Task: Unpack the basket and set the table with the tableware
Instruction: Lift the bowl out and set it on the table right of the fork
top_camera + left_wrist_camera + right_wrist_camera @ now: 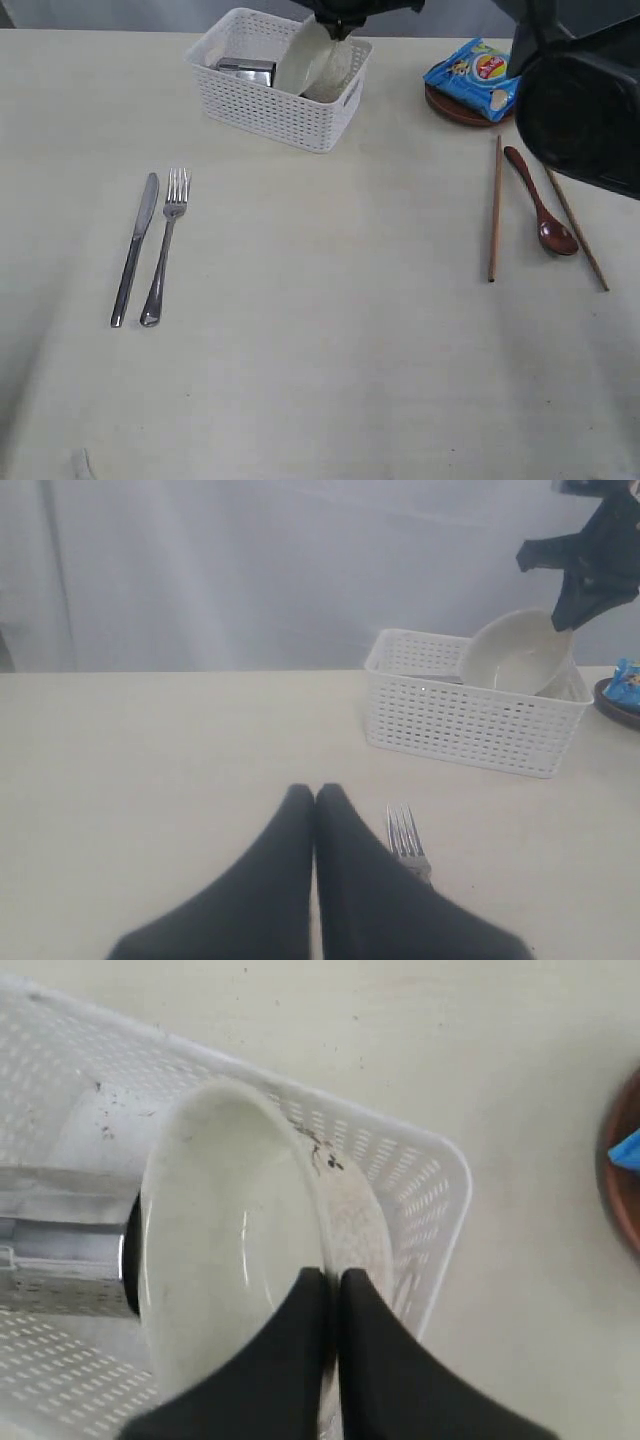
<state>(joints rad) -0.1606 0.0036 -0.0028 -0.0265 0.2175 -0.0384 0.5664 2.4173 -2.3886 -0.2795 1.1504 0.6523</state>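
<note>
The white basket [262,118] stands at the back of the table [320,330]. An off-white bowl [310,62] leans tilted inside it beside a steel mug [247,70]. My right gripper [332,1278] is shut on the bowl's [225,1230] rim, one finger inside and one outside, above the basket [420,1190]. At the left, a knife [135,248] and a fork [165,245] lie side by side. Two chopsticks [495,205] [577,232] and a red-brown spoon [543,215] lie at the right. My left gripper [315,792] is shut and holds nothing, well above the table.
A blue chip bag [476,75] lies on the brown plate [455,110] at the back right. The right arm's dark body [585,110] hangs over the far right edge, above the chopsticks. A pale wall stands behind the table.
</note>
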